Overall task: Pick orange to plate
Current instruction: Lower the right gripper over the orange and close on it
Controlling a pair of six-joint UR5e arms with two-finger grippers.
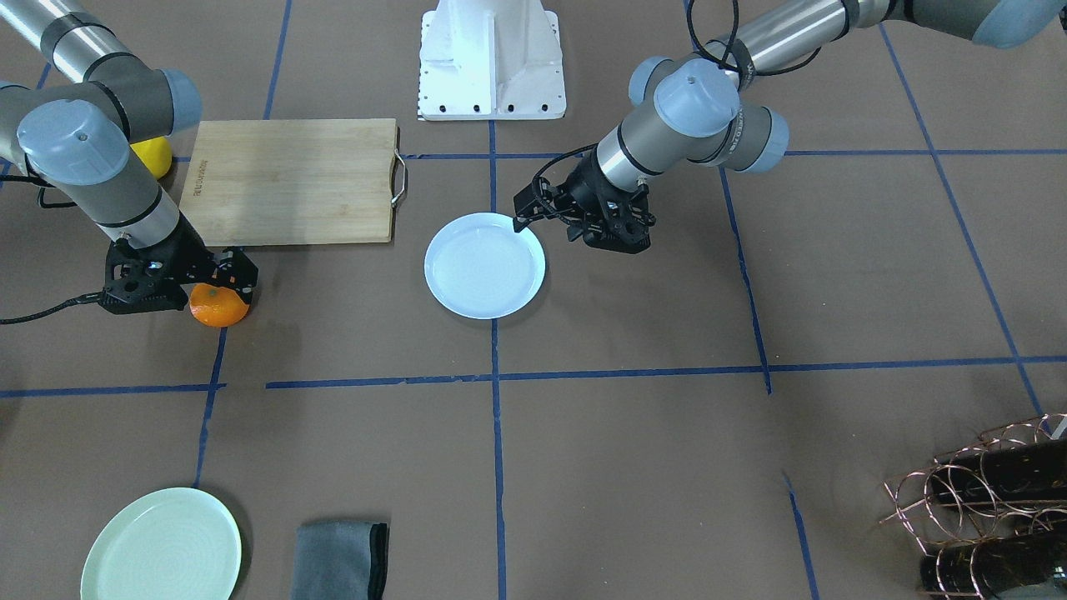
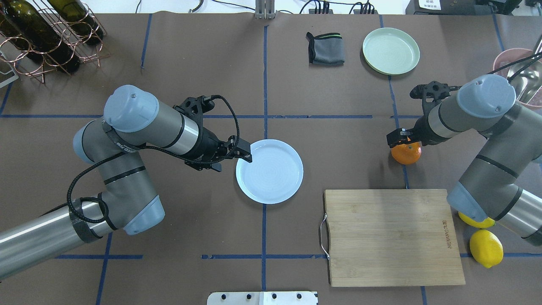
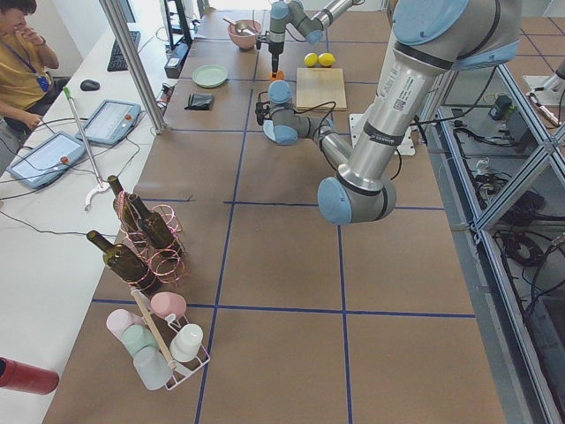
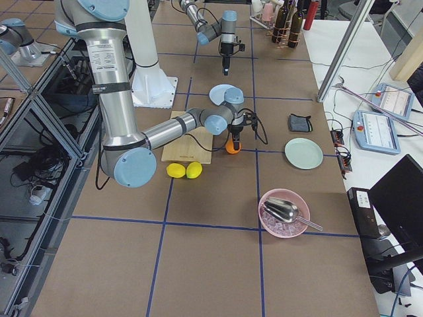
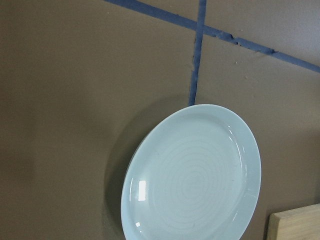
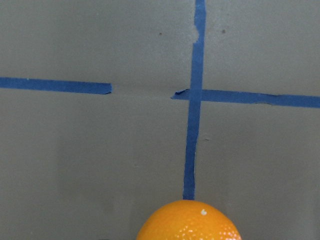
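**Orange Not On The Plate Yet**

Closest to the robot lie the wooden board point(image 2: 394, 237) and two yellow lemons point(image 2: 486, 248). A little farther out, the orange point(image 2: 406, 154) sits on the table, well apart from the white plate point(image 2: 271, 186). The right gripper point(image 2: 400, 137) is right on top of the orange. I cannot tell if its jaws are squeezing it. The left gripper point(image 2: 245, 153) hangs at the plate's rim, and its jaws are open.

The orange is round, so a crooked pinch could make it roll away. The left gripper might also get bumped.

Farthest away is the green plate point(image 2: 391, 51), the wrong one. The front view shows the gripper over the orange. The right wrist view shows only the orange's top and no fingers.
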